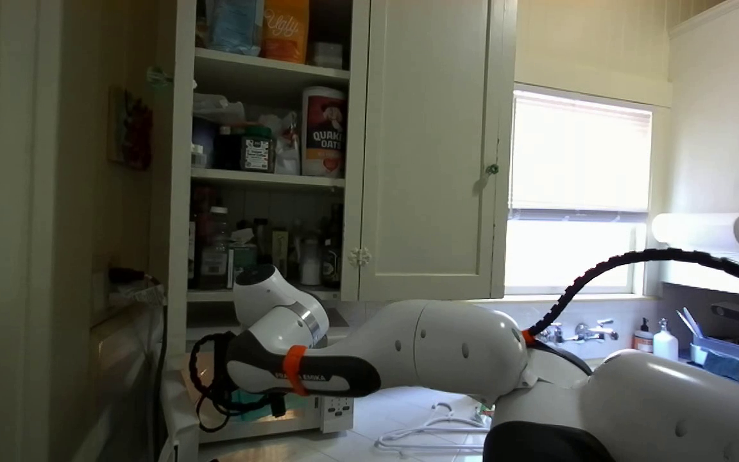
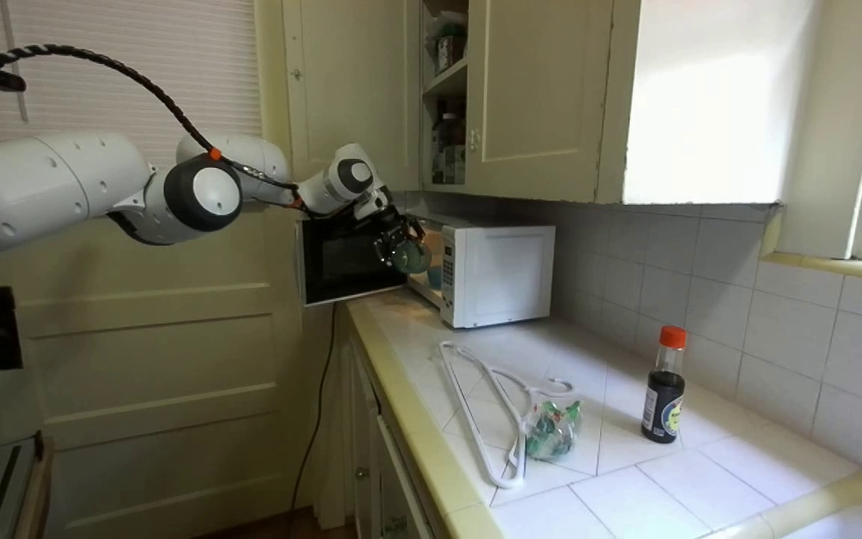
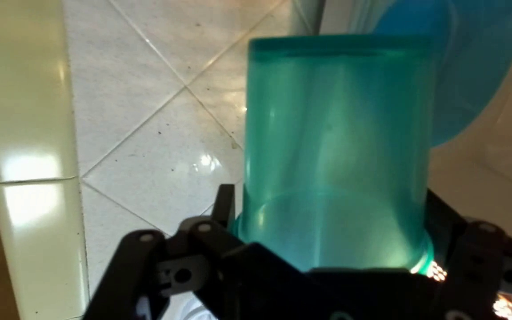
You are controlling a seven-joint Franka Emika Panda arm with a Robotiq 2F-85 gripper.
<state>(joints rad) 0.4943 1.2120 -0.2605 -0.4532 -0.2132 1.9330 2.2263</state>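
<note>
A translucent green cup (image 3: 336, 133) fills the middle of the wrist view, with my gripper (image 3: 332, 202) shut on it. Its fingers (image 3: 226, 200) stand wide, one on each side near the cup's wider lower end. In an exterior view the cup (image 2: 411, 257) shows nearly end-on, off the counter, in front of the open microwave (image 2: 502, 277). Behind the cup, a blue bowl (image 3: 474, 84) sits inside the microwave; only part of it is visible. The wrist mostly hides the gripper in an exterior view, where the microwave (image 1: 337, 414) stands behind the arm.
The microwave door (image 2: 352, 262) hangs open past the counter's yellow edge (image 2: 401, 404). White hangers (image 2: 476, 404), a crumpled plastic bag (image 2: 554, 430) and a red-capped sauce bottle (image 2: 663, 404) are on the tiled counter. Above the arm, an open cupboard (image 1: 270, 179) holds food packages.
</note>
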